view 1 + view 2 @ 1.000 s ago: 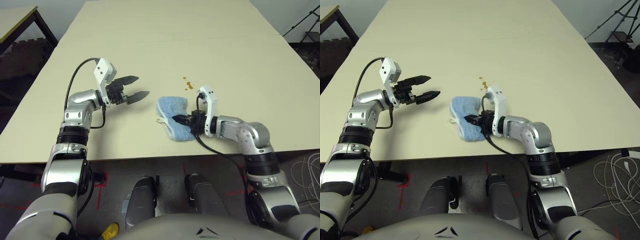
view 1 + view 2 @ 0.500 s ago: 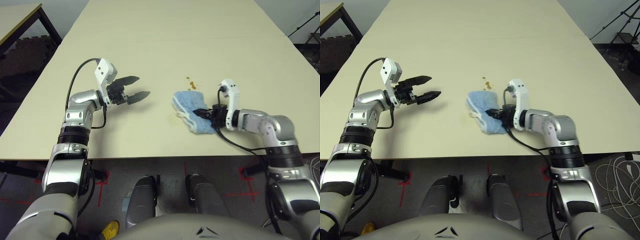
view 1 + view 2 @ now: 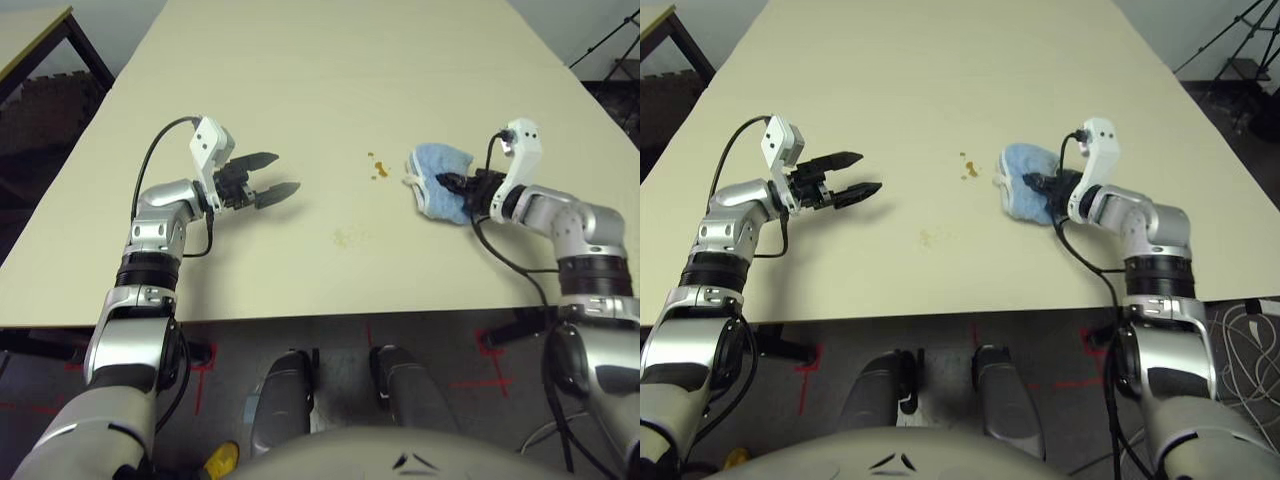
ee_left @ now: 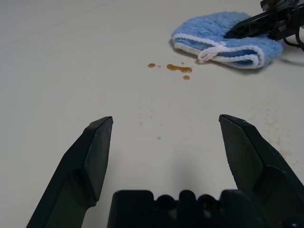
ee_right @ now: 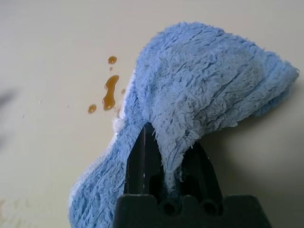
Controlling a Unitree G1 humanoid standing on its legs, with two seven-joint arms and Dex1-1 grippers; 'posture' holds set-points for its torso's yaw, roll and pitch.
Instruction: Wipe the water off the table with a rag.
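Rag (image 5: 194, 76) | right wrist view: pinched fold (image 5: 172, 152) | left wrist view: white loop (image 4: 210, 52)

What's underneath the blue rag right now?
Only tabletop shows around the rag; whatever its cloth covers is hidden. The amber drops lie beside it, uncovered.

Lab-like room, tripod (image 3: 1245, 68), loose cables (image 3: 1250, 365), floor tape (image 3: 810, 372)
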